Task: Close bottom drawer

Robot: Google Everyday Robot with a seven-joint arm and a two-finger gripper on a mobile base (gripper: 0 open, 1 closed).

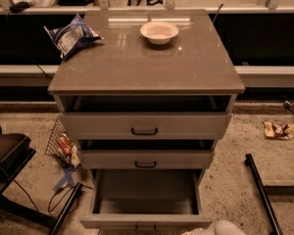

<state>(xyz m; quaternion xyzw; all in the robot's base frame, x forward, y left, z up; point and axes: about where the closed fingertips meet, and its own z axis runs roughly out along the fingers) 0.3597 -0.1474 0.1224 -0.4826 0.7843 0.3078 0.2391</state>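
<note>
The bottom drawer (145, 221) of the grey-beige cabinet (137, 67) is pulled far out, and its empty box shows from above. Its small dark handle sits at the lower edge of the view. The middle drawer (146, 159) and top drawer (145, 125) above it stand slightly open. A pale rounded part of my gripper (220, 227) pokes into view at the bottom edge, just right of the bottom drawer's front and close to it.
A white bowl (159, 32) and a chip bag (72, 35) lie on the cabinet top. A wire basket (62, 143) and cables are on the floor at left, beside black equipment (5, 155). A black bar (264, 197) and wrappers (283, 129) lie at right.
</note>
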